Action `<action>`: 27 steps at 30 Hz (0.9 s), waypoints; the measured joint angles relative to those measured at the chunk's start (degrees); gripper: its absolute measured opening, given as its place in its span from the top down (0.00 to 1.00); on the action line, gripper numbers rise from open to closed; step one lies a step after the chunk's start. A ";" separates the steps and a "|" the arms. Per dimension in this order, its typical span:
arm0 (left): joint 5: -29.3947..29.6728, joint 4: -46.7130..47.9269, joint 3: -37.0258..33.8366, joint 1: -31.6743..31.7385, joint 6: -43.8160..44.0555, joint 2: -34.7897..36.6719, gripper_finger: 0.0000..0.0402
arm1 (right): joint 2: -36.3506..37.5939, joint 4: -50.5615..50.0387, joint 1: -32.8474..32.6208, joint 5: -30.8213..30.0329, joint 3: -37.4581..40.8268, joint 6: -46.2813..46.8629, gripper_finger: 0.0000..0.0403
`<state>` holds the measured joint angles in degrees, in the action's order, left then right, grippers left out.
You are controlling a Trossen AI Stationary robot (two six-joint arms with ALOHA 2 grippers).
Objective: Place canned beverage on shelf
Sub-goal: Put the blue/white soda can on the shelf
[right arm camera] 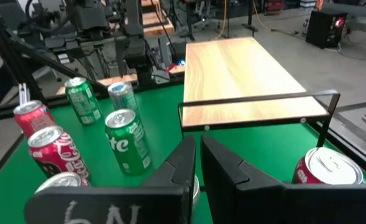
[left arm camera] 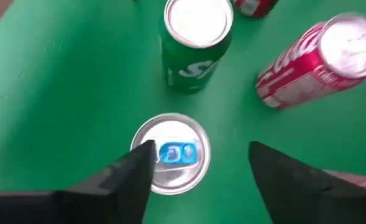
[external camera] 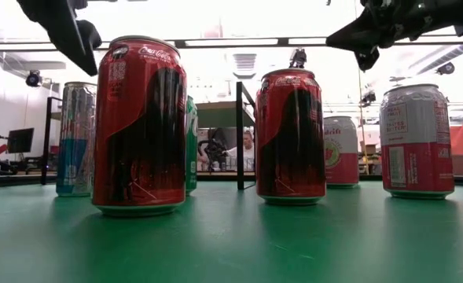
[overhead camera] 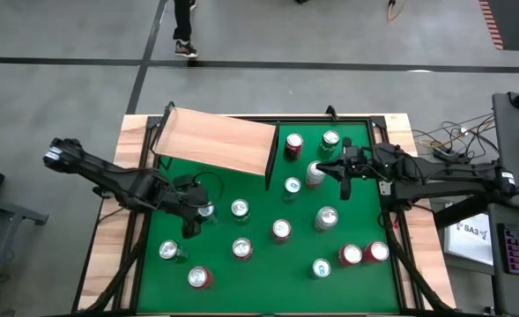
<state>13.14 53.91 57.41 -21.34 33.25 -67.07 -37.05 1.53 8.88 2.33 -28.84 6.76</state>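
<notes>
Silver-topped blue-tabbed upright can (left arm camera: 171,154) is sitting directly beneath the left gripper (left arm camera: 198,171), whose jaws are spread, straddling it ungrasped. Pale wood-grain shelf board (overhead camera: 215,141) is lying just beyond, nearer this arm. Right gripper (right arm camera: 198,163) is hovering clenched, empty.

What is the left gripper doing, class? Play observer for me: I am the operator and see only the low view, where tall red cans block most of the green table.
Observer: The left gripper hangs with its fingers open just above an upright silver-topped can with a blue tab, at the table's left side.
Operator: Is any can on the shelf yet?
Observer: No. The flat pale wood-grain shelf board is bare in the high view.
Operator: And the right gripper?
Observer: The right gripper is shut on nothing, above the table's far right part, looking towards the shelf.
</notes>
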 joint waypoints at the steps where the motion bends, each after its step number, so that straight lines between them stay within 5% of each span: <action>1: -0.07 0.59 0.00 0.00 -0.05 -0.36 0.32 | -0.41 -0.01 0.00 0.00 0.02 -0.01 0.96; 7: 0.10 2.31 -0.07 0.02 0.25 -2.43 0.23 | -2.27 0.31 0.00 0.00 0.02 -0.37 0.96; 27: 3.85 2.88 -0.13 0.02 -0.26 -2.84 0.22 | -2.46 0.49 0.01 0.00 -0.46 -1.60 0.96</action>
<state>16.99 56.80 57.28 -21.32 32.99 -69.91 -39.51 2.01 8.89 2.33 -29.30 5.17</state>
